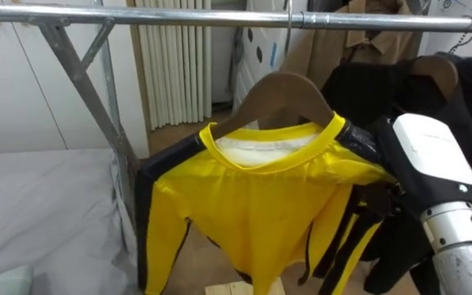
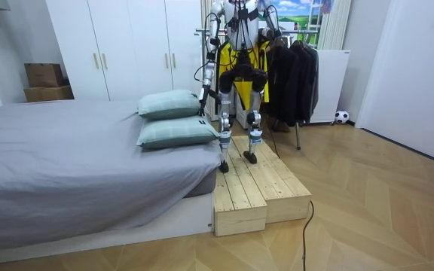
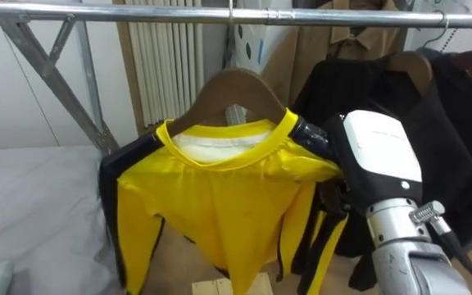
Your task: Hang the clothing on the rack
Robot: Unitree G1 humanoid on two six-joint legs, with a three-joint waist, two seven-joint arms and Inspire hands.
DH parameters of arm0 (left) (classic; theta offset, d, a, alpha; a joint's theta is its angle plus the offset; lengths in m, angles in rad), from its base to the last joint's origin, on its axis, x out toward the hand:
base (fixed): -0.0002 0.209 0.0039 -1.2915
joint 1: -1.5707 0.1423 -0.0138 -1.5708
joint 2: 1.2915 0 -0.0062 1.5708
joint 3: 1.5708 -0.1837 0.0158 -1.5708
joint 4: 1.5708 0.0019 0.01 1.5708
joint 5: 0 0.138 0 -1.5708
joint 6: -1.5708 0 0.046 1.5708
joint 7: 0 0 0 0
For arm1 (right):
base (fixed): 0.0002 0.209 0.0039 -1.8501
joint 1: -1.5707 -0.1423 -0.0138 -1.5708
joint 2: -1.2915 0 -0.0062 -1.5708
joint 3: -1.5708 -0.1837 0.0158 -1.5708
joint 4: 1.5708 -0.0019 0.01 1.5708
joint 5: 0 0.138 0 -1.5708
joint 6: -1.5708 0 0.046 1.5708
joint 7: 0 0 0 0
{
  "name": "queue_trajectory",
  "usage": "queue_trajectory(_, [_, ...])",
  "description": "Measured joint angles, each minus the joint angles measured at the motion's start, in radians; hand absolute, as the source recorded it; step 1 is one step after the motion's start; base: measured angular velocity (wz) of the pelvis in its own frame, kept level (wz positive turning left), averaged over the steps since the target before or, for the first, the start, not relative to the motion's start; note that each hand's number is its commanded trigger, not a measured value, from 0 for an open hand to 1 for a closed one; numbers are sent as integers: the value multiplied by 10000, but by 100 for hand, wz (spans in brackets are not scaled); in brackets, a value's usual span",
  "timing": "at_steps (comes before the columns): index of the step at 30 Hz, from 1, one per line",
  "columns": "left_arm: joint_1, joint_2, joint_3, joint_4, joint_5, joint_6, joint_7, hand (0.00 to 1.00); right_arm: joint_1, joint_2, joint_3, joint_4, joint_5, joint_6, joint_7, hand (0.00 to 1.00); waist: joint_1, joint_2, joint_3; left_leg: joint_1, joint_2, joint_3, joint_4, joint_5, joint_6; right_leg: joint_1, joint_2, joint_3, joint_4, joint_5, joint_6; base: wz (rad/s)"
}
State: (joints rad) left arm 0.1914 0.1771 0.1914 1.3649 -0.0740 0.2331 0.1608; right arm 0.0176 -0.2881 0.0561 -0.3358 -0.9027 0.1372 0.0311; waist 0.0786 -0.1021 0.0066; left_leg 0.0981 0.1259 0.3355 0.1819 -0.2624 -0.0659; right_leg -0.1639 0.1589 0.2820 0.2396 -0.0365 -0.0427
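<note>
A yellow shirt [image 1: 260,205] with dark trim hangs on a wooden hanger [image 1: 281,94]. The hanger's hook is in front of the metal rail [image 1: 179,16] of the clothes rack. My right arm [image 1: 428,164] comes in from the lower right and ends at the shirt's right shoulder, where the hand is shut on cloth. In the room view I stand on a wooden platform facing the rack, and my left hand [image 2: 201,96] hangs low at my side, too small to read.
Dark garments [image 1: 457,90] and a beige coat [image 1: 359,41] hang close on the right of the rail. The rack's slanted brace [image 1: 80,74] and the grey bed [image 1: 39,205] are on the left. The wooden platform [image 2: 258,184] lies between bed and rack.
</note>
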Motion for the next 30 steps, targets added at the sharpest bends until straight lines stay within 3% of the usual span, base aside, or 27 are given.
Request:
queue_trajectory(1, [2,0,-6,0,0,-32,0,0,2,0,-1,0,1,-57,-75,100,0,52,34,11,5,-78,3,0,0,52,-23,-76,-28,-1,0,17])
queue_trajectory(5, [-12,1,-26,-3,-1,-198,-84,0,-12,-1,-1,0,7,-198,-294,100,75,67,40,9,10,-184,-1,1,0,92,-54,-200,-45,-13,-14,10])
queue_trajectory(11, [-36,0,-57,-2,-15,-231,-266,0,-27,-1,1,4,2,-270,-453,100,113,210,64,37,0,-252,-8,1,0,130,-196,-951,-105,-35,-87,3])
queue_trajectory(14, [-38,-5,-99,-11,-15,-235,-267,0,-13,-1,10,78,117,-274,-538,100,144,263,78,130,4,-259,-74,3,-2,196,-183,-967,-123,-58,-122,0])
queue_trajectory(20, [-60,-5,-3,-12,-15,-274,-271,0,-13,-2,23,81,786,-295,-336,100,264,378,2,176,7,-379,-112,9,-6,236,-165,-982,-144,-79,-151,1])
queue_trajectory(30, [-127,-2,2,-131,-1,-526,-271,0,-380,43,32,742,3276,-110,771,100,582,282,3,155,-54,-658,145,8,-4,304,-303,-1212,30,-208,-146,7])
